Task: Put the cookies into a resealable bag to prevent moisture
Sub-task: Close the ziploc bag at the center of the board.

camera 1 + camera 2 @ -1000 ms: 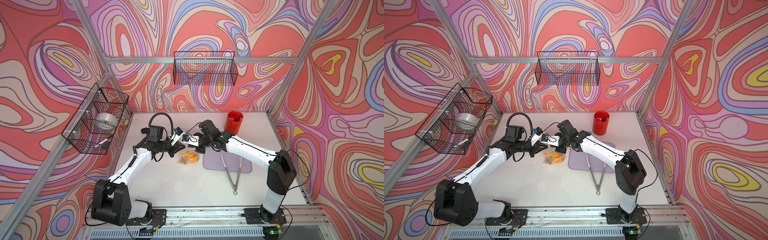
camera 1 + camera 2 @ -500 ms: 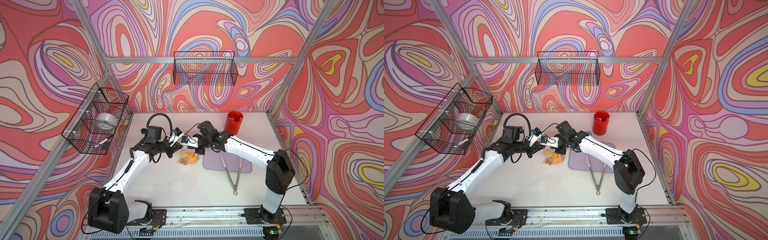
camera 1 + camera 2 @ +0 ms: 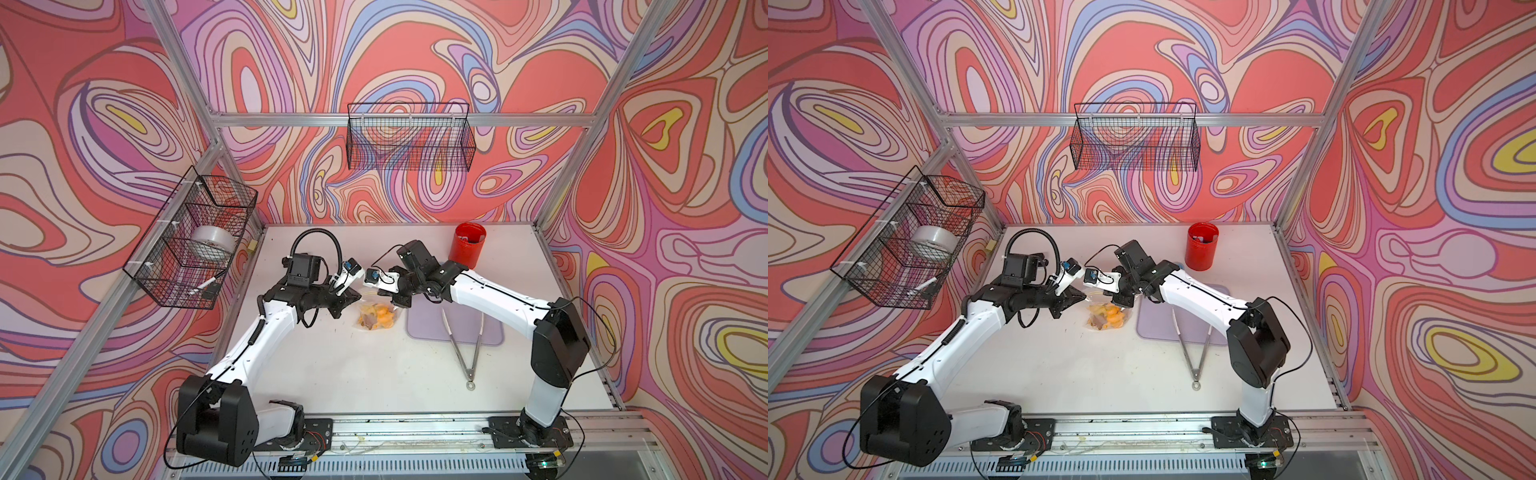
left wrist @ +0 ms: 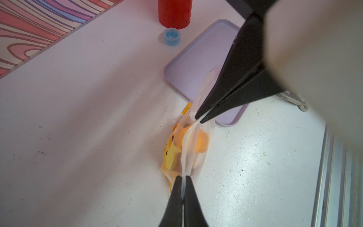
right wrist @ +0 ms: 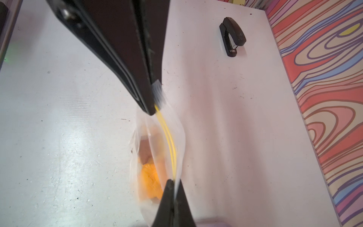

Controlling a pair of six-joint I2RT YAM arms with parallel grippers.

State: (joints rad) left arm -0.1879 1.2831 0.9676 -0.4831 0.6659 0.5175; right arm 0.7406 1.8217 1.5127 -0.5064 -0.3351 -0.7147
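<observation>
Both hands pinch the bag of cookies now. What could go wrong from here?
1. The left hand and right hand pinch the bag only by its top edge; the thin film may slip out.
2. The yellow zip strip bows between them and may not be sealed, so cookies could spill if it tips.

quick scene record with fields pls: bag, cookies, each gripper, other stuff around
bag: resealable bag held up by its zip edge between both grippers; cannot tell if sealed
cookies: cookies inside the bag, mostly orange
left: left gripper shut on one end of the bag's top edge
right: right gripper shut on the opposite end
tray: lavender tray beside the bag
tongs: tongs lying open, tips on the tray
other: red cup, black stapler
</observation>
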